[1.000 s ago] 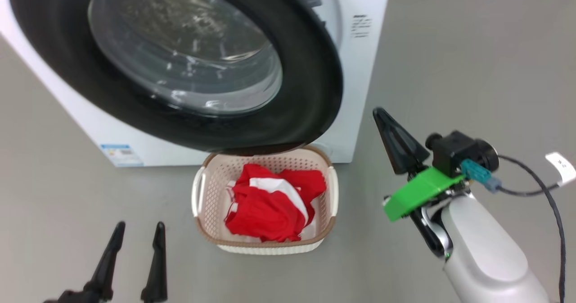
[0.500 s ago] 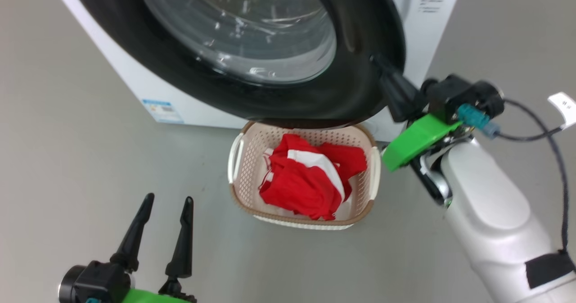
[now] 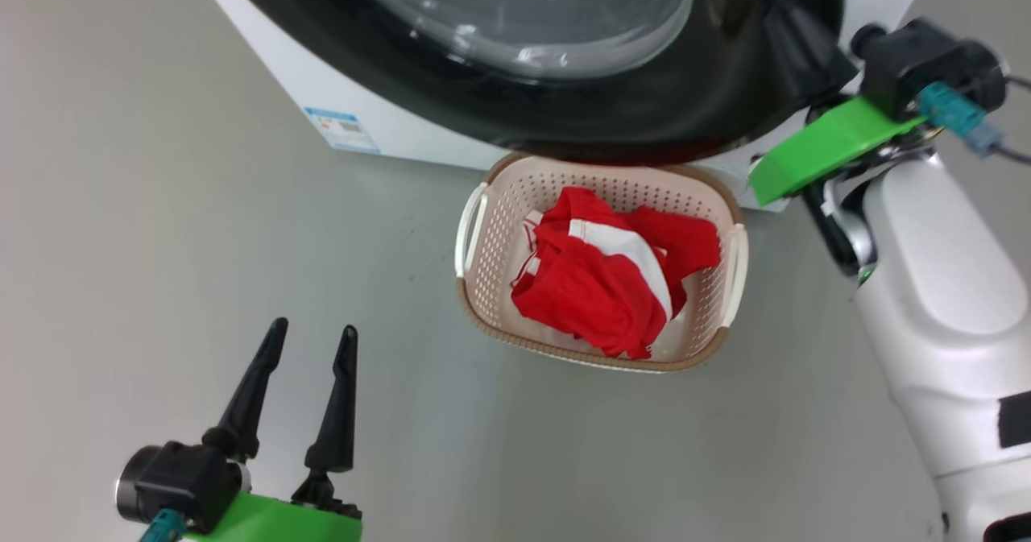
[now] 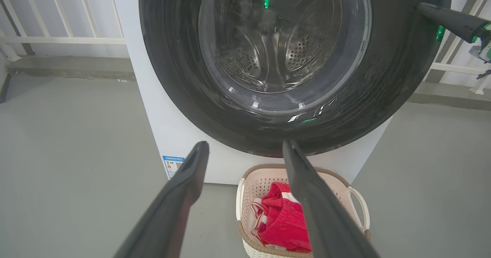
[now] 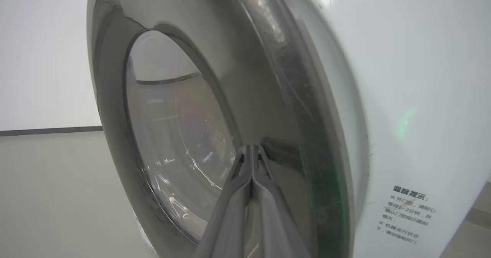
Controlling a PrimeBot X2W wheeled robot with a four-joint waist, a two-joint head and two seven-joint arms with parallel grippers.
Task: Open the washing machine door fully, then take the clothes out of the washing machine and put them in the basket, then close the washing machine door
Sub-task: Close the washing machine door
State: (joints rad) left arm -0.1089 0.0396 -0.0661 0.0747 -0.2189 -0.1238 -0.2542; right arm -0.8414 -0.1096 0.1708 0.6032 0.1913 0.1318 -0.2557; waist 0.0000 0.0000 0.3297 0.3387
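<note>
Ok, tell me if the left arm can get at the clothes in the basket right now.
Probably yes: the left gripper is open, only bare floor lies between it and the basket, and the clothes lie uncovered inside.

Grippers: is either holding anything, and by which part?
Nothing is held. The left gripper is open and empty; the right gripper is shut, its tips against the black rim of the washing machine door.

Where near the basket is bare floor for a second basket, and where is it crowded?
Free: the floor left of the basket, up to the left gripper, and along its near side. Crowded: its far edge, close under the washing machine door, and its right side, where the right arm reaches to the door's rim.
</note>
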